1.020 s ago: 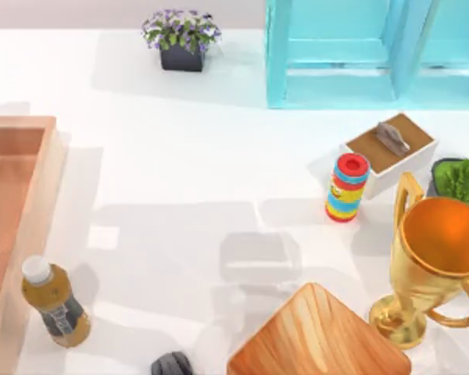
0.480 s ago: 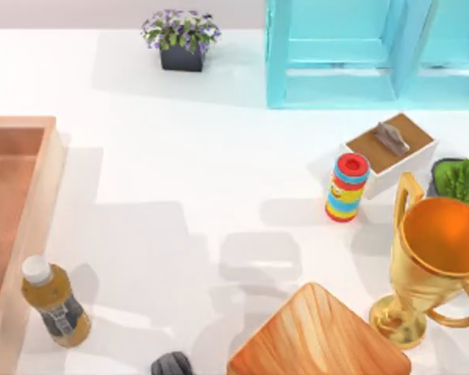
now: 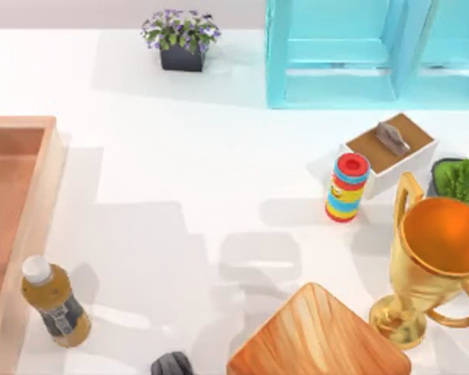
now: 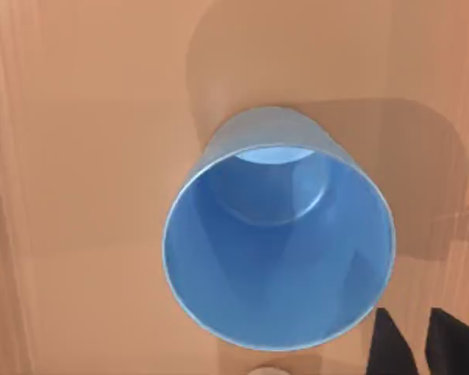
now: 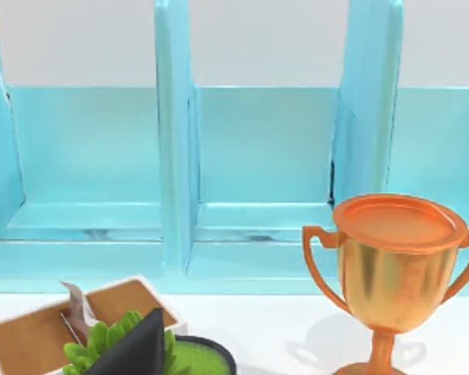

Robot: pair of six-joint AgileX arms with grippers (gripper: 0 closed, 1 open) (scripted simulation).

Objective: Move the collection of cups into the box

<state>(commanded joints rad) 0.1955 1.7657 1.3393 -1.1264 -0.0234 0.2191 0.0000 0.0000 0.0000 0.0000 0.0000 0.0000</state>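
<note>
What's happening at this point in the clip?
The plain blue cup stands upright on the orange-brown floor of the box, seen from straight above in the left wrist view, with a dark part of the left claw at its edge. The right wrist view faces the gold trophy and the turquoise shelf.

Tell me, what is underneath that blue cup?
The blue cup stands upright over the orange-brown wooden floor of the box. The floor directly below its base is covered, so contact cannot be confirmed.

A dark fingertip of the left gripper is seen at the edge of the left wrist view. A dark, pointed fingertip of the right gripper is seen low in its wrist view.
</note>
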